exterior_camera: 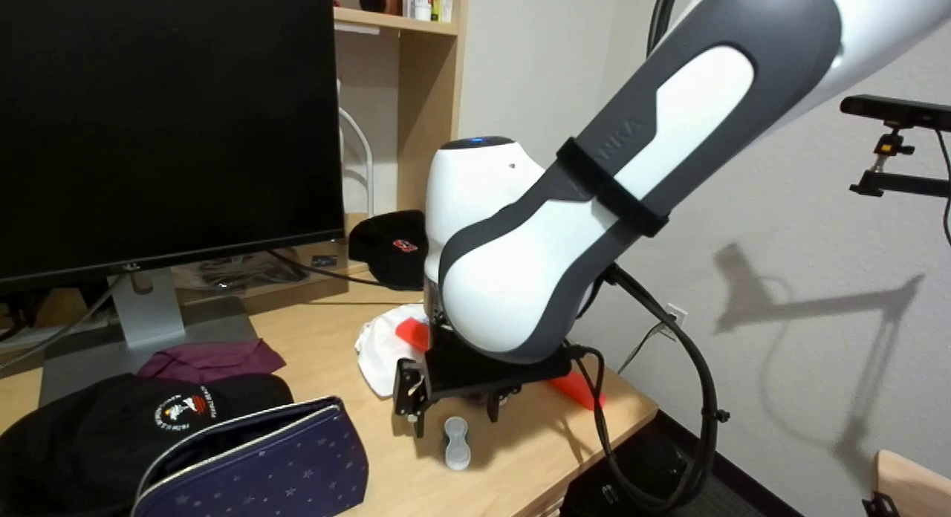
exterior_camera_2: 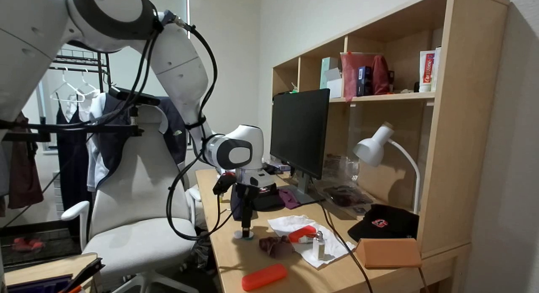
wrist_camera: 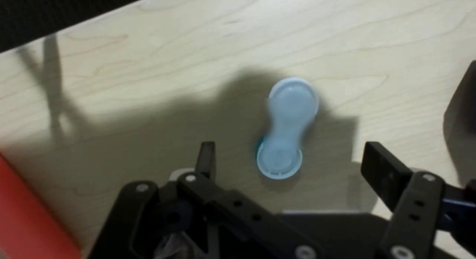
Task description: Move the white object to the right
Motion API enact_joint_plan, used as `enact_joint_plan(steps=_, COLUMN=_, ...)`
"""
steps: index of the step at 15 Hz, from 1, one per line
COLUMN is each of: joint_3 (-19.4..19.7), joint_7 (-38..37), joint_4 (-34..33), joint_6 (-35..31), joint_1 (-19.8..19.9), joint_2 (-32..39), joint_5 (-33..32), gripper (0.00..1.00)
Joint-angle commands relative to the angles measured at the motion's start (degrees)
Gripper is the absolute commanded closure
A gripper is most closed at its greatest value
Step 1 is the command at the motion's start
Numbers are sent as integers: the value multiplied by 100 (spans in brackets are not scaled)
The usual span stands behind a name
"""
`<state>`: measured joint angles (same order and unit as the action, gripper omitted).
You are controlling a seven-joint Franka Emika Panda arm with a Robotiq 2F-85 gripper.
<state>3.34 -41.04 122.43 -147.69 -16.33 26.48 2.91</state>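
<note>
The white object (exterior_camera: 457, 444) is a small pale, dumbbell-shaped case with two round ends. It lies flat on the wooden desk and is centred ahead of the fingers in the wrist view (wrist_camera: 288, 128). In an exterior view it is partly hidden behind a finger, with a round end (exterior_camera_2: 238, 234) showing. My gripper (exterior_camera: 457, 419) is open and empty, over the desk beside the case. In the wrist view the fingers (wrist_camera: 290, 154) are spread wide, with the case's lower round end between them in the picture and no contact visible. How high the fingertips are is hard to tell.
A dark blue starry pouch (exterior_camera: 275, 465) and a black cap (exterior_camera: 134, 420) stand near the case. A dark red scrunched item (exterior_camera_2: 276, 246), a red case (exterior_camera_2: 264, 277) and a white sheet (exterior_camera_2: 290, 222) with red items lie on the other side. The desk edge (wrist_camera: 81, 22) is close.
</note>
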Motion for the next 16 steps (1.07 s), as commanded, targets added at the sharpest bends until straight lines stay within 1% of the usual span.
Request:
enact_joint_plan(steps=1, joint_3=-25, joint_7=-149, joint_4=41, joint_6=-18, joint_1=0, joint_2=70, joint_5=-73, gripper=0)
enact_joint_plan(steps=4, joint_3=-92, joint_7=76, joint_4=50, joint_6=-172, joint_1=106, joint_2=150, joint_5=-3, gripper=0)
enact_joint_plan(steps=5, joint_3=-110, joint_7=150, joint_4=43, joint_6=-247, joint_1=134, joint_2=178, joint_5=2, gripper=25)
enact_joint_plan(steps=6, joint_3=-125, joint_7=200, joint_4=29, joint_6=-286, joint_1=151, joint_2=203, joint_5=12, gripper=26)
enact_joint_plan(steps=14, joint_3=-207, joint_7=385, joint_4=-88, joint_6=-257, joint_1=222, joint_2=273, joint_5=76, gripper=79)
enact_joint_plan(steps=16, joint_3=-213, joint_7=413, joint_4=-118, joint_6=-203, joint_1=233, joint_2=256, joint_5=67, gripper=90)
